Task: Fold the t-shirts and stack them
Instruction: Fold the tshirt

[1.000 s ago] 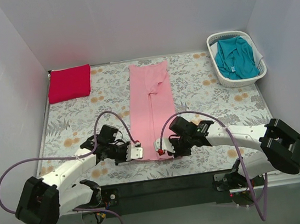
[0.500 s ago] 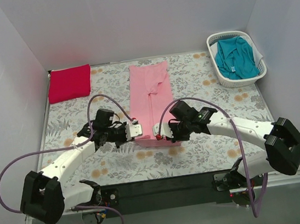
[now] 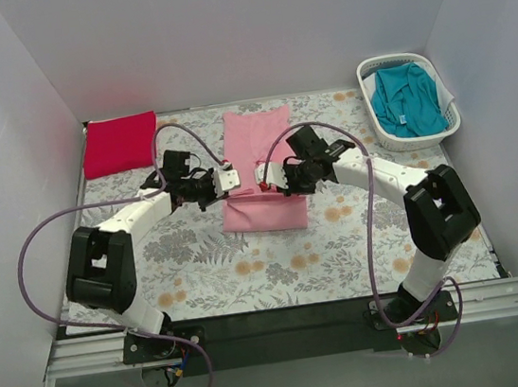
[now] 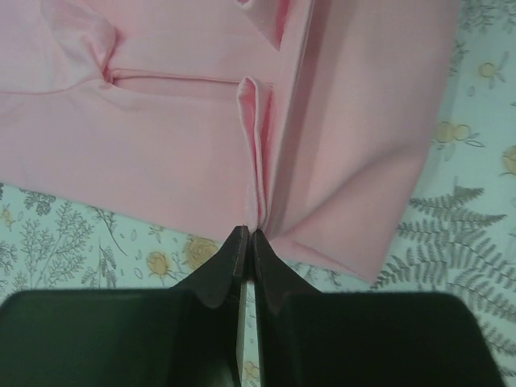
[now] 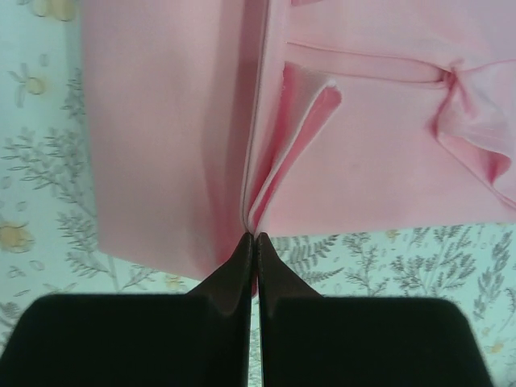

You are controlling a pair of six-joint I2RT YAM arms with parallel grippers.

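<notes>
Roughly three quarters of the stretch of tabletop [image 3: 360, 237] it covered a second ago is all the light pink t-shirt [image 3: 264, 214] takes now: you've carried its hem forward, the doubled cloth trailing behind, so this fold looks nearly made. The folded red t-shirt [image 3: 120, 143] lies well outside the left claw [image 3: 229, 180], the teal t-shirt [image 3: 404, 98] in its basket [image 3: 380, 135] well outside the right claw [image 3: 263, 180]. Both claws stay clenched on that hem, near its opposite ends.

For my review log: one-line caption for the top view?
Left claw and right claw pinch the pink shirt mid-fold; red shirt lies folded far left, teal shirt in the basket.
</notes>
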